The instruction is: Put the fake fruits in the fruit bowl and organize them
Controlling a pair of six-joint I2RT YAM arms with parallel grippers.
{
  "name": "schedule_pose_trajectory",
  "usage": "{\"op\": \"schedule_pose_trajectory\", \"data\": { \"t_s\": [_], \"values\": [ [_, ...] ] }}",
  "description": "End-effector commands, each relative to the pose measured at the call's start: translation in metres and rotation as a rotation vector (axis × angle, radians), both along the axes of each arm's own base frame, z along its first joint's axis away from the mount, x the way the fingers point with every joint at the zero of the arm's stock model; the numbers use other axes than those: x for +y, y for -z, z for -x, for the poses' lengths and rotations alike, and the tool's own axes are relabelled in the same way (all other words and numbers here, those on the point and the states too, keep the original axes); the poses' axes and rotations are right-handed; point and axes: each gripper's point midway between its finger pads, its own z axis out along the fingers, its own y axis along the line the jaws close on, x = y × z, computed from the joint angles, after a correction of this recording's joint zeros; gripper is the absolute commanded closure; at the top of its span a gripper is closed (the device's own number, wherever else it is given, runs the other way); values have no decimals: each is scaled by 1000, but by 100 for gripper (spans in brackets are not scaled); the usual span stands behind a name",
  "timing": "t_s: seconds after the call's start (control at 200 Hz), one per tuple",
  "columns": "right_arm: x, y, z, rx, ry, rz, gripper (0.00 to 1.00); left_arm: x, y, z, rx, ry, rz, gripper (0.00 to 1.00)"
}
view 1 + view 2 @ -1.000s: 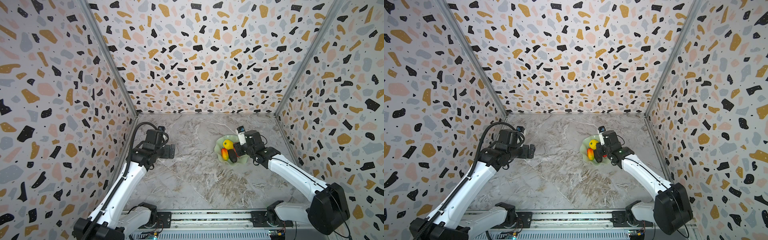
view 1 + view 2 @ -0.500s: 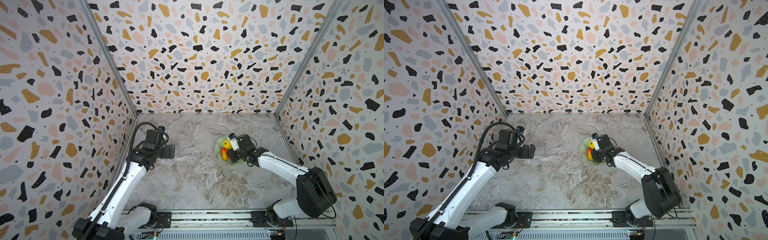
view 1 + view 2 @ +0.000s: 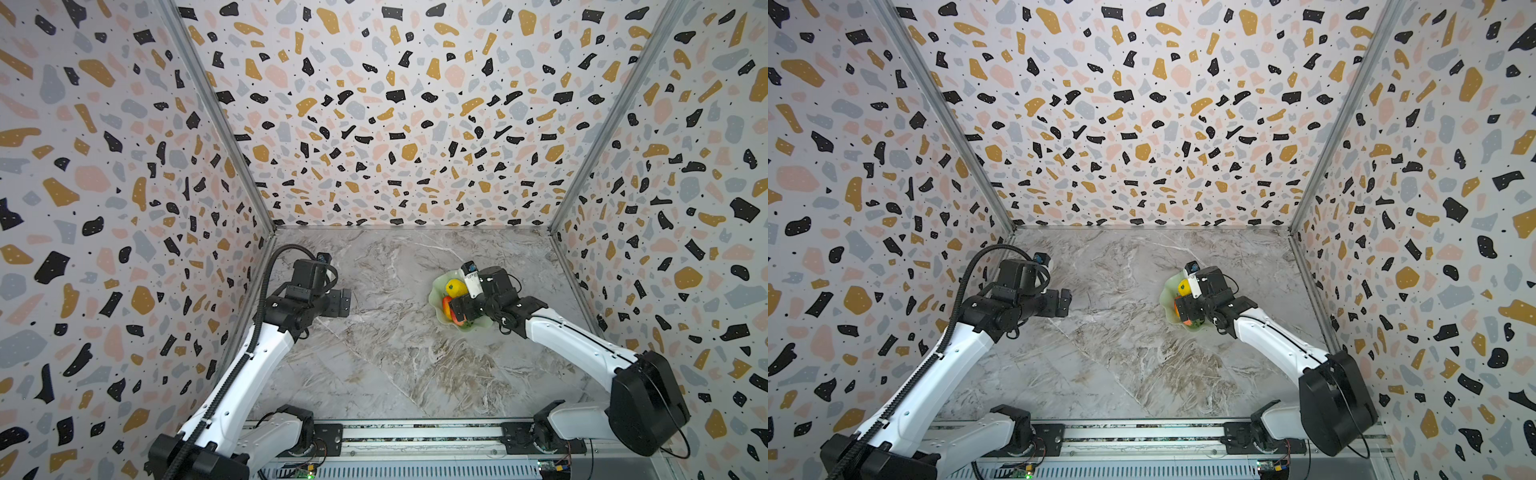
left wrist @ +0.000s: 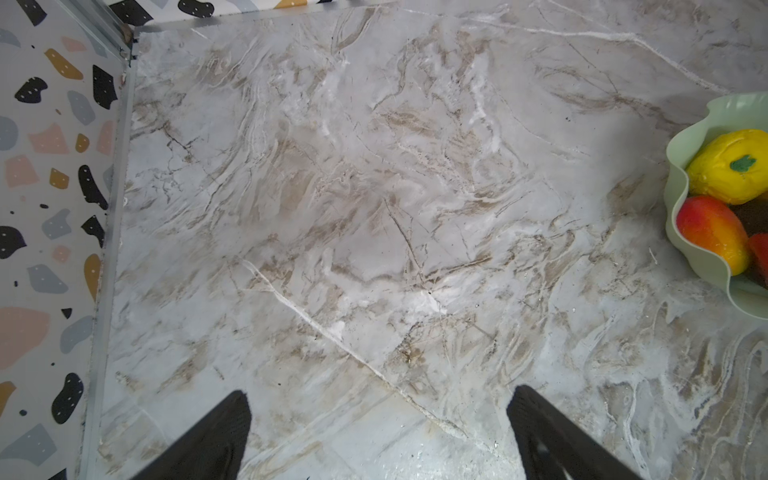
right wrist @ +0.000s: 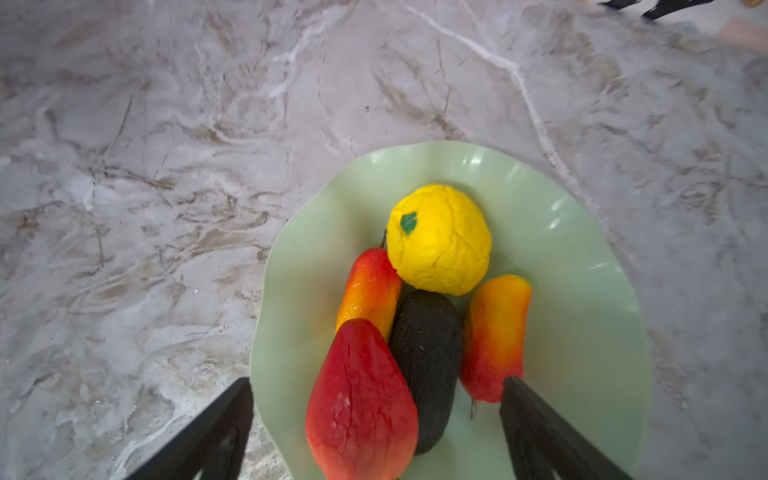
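Right pincer (image 5: 377, 381) hangs low over the fruit bowl (image 5: 582, 249), jaws spread wide, gripping nothing; the mint-green bowl sits right of centre on the marble bench (image 3: 395, 353), all five fake fruits inside: a round yellow fruit (image 5: 438, 239), a dark oval (image 5: 426, 361) between one red-yellow fruit (image 5: 370, 291) and a second red-yellow fruit (image 5: 494, 332), a strawberry-like fruit (image 5: 361, 403) against the oval; left pincer (image 4: 378, 395), likewise wide and empty, hovers over bare bench, well apart from the bowl.

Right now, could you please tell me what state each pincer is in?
Left pincer: open, holding nothing.
Right pincer: open over the bowl, holding nothing.
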Motion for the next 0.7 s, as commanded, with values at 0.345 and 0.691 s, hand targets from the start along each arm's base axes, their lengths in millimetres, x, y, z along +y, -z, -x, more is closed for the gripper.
{"op": "schedule_pose_trajectory", "data": {
  "t_s": [0.345,0.691],
  "values": [
    [-147,-96,17,-827,527,-187,1,63,-56,-17,-867,-424,161,1],
    [-189,-9,-4,-737,738,78,1,114,19,-7,-817,-656,-165,1]
  ]
}}
